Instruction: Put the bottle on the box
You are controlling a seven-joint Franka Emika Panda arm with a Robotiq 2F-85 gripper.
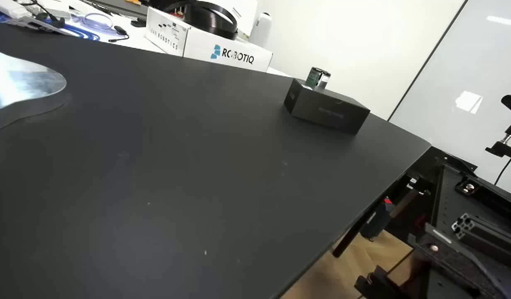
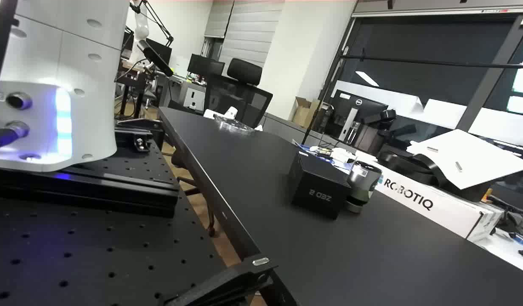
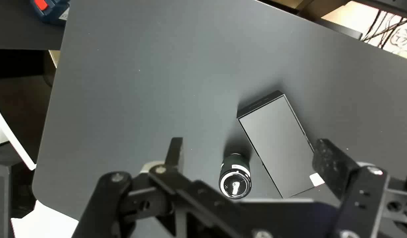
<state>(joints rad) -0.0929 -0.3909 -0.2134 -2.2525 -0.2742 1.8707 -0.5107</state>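
The bottle is small, dark and cylindrical, with a shiny round top. It stands upright on the table beside the black box, as seen in the wrist view (image 3: 235, 180). It shows partly behind the box in both exterior views (image 1: 318, 78) (image 2: 364, 182). The black box is low and rectangular, lying flat on the table in both exterior views (image 1: 328, 109) (image 2: 316, 187) and in the wrist view (image 3: 278, 142). My gripper (image 3: 250, 150) is open and empty in the wrist view, above the bottle and box. Its fingers are wide apart, the bottle nearer the left one. The gripper is out of both exterior views.
A white box with blue lettering (image 1: 226, 52) stands beyond the table, with a black strap-like item on top. A clear, shiny flat object (image 1: 23, 83) lies on the table away from the box. The robot base (image 2: 66, 85) stands beside the table edge.
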